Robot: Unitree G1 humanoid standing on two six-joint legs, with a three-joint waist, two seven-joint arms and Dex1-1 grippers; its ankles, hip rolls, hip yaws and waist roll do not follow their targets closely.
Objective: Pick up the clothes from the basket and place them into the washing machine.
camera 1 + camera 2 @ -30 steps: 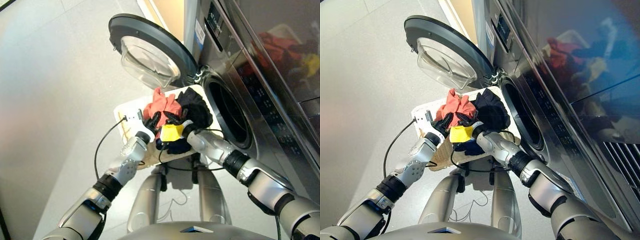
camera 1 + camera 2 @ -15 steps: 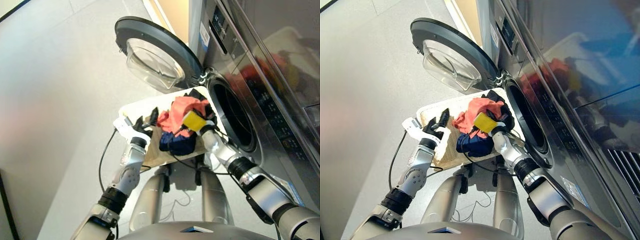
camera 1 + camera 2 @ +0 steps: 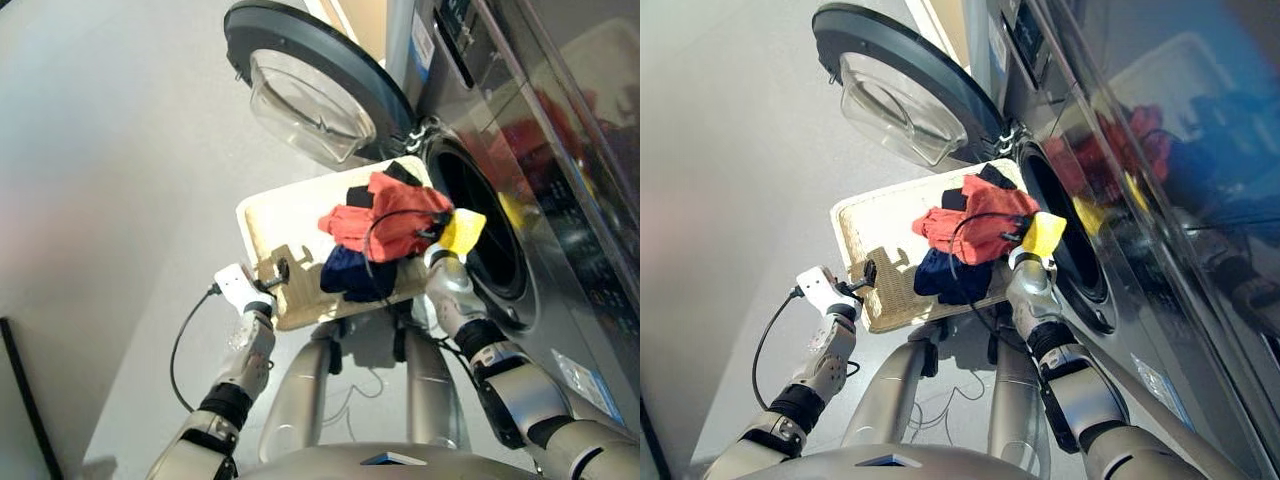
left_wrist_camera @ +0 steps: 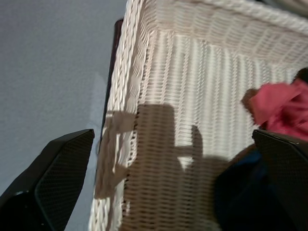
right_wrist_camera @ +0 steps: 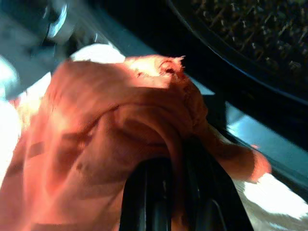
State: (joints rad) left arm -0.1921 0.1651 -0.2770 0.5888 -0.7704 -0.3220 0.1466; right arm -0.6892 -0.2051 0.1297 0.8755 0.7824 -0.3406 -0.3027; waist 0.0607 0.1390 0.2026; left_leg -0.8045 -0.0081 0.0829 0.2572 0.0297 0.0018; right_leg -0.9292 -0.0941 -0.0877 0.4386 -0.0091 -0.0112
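Right wrist view showed the right gripper (image 5: 159, 192) apparently closed on the red-orange garment (image 3: 395, 215), mid-frame above the basket (image 3: 270, 215); soft and light, best pinched at a bunched fold. Left gripper (image 4: 168, 183) gaped empty.

Pale grey floor (image 3: 110, 200) is stretching under me, and a cream wall strip (image 3: 365, 18) is showing beside it.
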